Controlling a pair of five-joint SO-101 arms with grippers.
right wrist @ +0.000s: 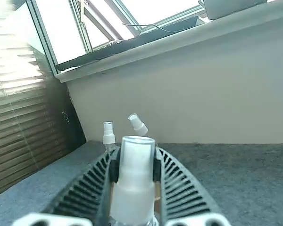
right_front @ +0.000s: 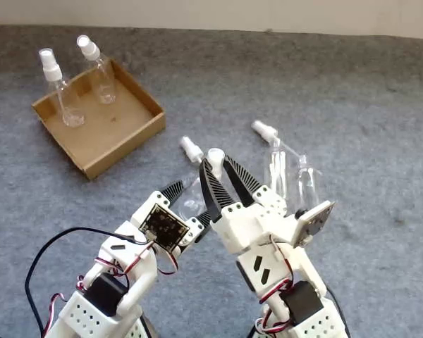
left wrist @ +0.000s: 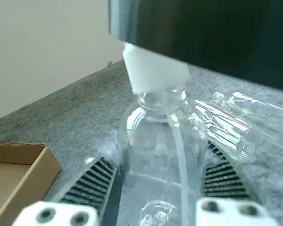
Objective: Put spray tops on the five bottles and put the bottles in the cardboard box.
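We hold the bottle (left wrist: 153, 136) upright, neck up, pinched in the left gripper (right_front: 189, 204), near the box (right_front: 127, 144). The right gripper (right wrist: 133, 155) pinches the spray top (right wrist: 132, 183), axis vertical, at the bottle's neck.

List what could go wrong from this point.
1. The white plastic spray top in the right end effector meets the neck of the clear plastic bottle held by the left end effector; pressed off-centre, it may seat crooked or the bottle may slip.
2. An uncapped clear bottle lies on the grey carpet close beside them and could be knocked rolling.
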